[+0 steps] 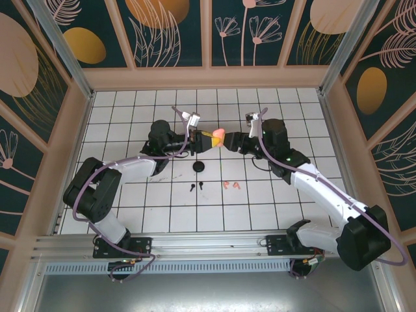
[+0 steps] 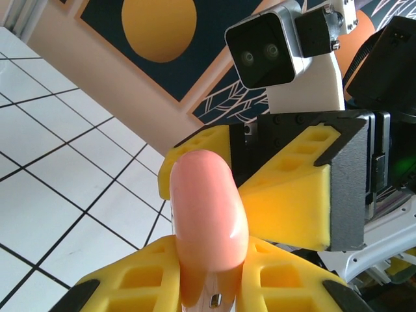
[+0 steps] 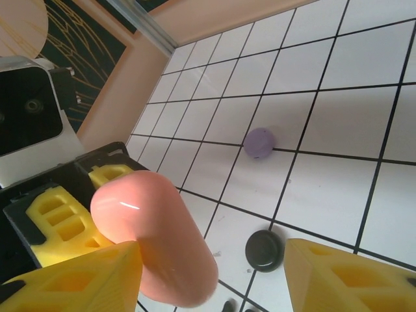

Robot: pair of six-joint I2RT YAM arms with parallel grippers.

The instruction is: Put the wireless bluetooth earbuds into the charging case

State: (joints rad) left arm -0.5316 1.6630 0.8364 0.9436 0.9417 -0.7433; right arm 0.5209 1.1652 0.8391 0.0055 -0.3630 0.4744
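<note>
Left pincer (image 2: 211,281) grips pink case (image 2: 209,218); right wrist: lilac case (image 3: 259,142) on tile (image 3: 338,123).

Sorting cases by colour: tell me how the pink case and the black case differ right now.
The pink case is clamped in the left gripper, up off the table; the black case lies free on it. The pink case looks like an elongated capsule; the black case looks round and flat. Both are smooth and rounded.

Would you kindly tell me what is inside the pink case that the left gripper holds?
Nothing inside shows: the pink case, clamped in the left gripper, is closed, so its interior is covered. Two pink earbuds lie on the table.
</note>
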